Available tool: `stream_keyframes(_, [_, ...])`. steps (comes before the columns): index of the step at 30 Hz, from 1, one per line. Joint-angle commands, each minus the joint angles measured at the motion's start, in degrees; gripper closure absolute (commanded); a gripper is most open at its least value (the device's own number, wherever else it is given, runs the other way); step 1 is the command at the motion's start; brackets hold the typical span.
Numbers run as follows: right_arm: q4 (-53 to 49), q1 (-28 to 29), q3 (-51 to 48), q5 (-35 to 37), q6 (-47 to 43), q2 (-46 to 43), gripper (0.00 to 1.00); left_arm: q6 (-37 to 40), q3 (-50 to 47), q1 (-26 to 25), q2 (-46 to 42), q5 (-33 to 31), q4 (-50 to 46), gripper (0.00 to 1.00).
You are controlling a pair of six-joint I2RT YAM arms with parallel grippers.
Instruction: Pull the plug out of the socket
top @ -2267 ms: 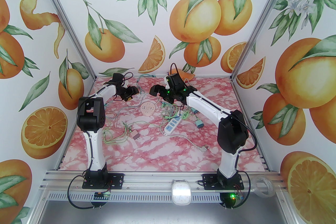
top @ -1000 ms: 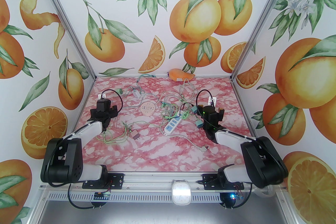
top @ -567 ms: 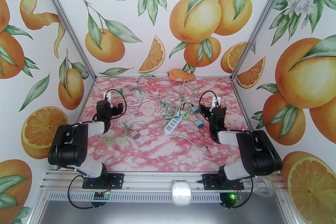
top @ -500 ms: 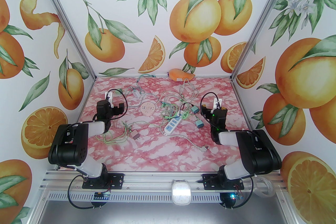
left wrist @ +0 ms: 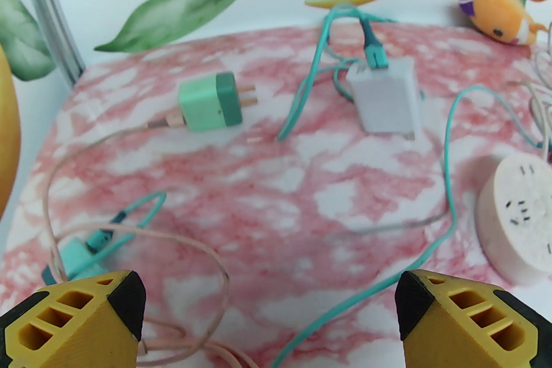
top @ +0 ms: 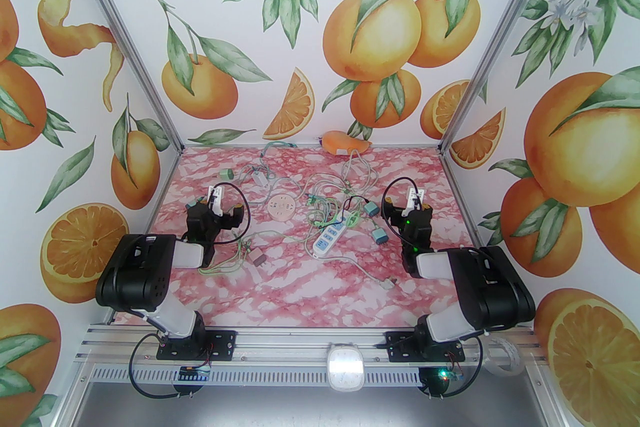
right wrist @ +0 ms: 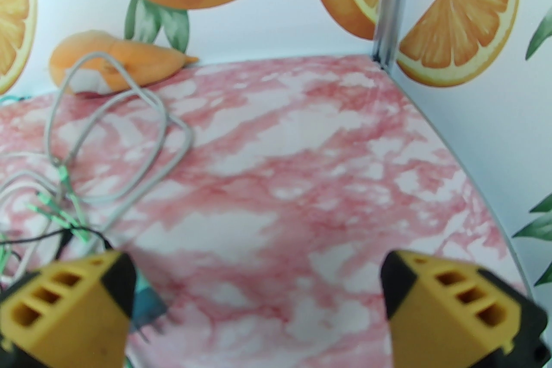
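Note:
A white power strip with blue sockets lies mid-table; tangled green cords cover its far end, so I cannot tell whether a plug sits in it. A round pale socket lies left of it with nothing plugged into its face. Loose on the table are a green plug and a white adapter. My left gripper hovers open, left of the round socket. My right gripper is open right of the strip, a teal plug by its left finger.
An orange plush toy rests against the back wall. A grey cable loop and several thin cords sprawl over the middle. More plugs lie near the strip and a brown adapter lies towards the front.
Both arms have drawn back from over the middle of the table and folded low at the sides. In the last second the left gripper shifted nearer and rightward. Both stayed open.

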Motion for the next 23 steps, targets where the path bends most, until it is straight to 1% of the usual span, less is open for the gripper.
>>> stream_keyframes(1, [2.85, 0.35, -0.63, 1.24, 0.85, 0.35, 0.00, 0.31, 0.58, -0.25, -0.18, -1.19, 5.03, 0.00])
stream_keyframes(6, [1.13, 0.54, 0.28, 0.67, 0.54, 0.42, 0.00, 0.39, 0.49, -0.28, -0.44, -1.34, 4.69, 0.00])
stream_keyframes(23, [0.66, 0.70, 0.51, 0.23, 0.09, 0.52, 0.00, 0.48, 0.47, -0.34, -0.33, -1.45, 4.89, 0.00])
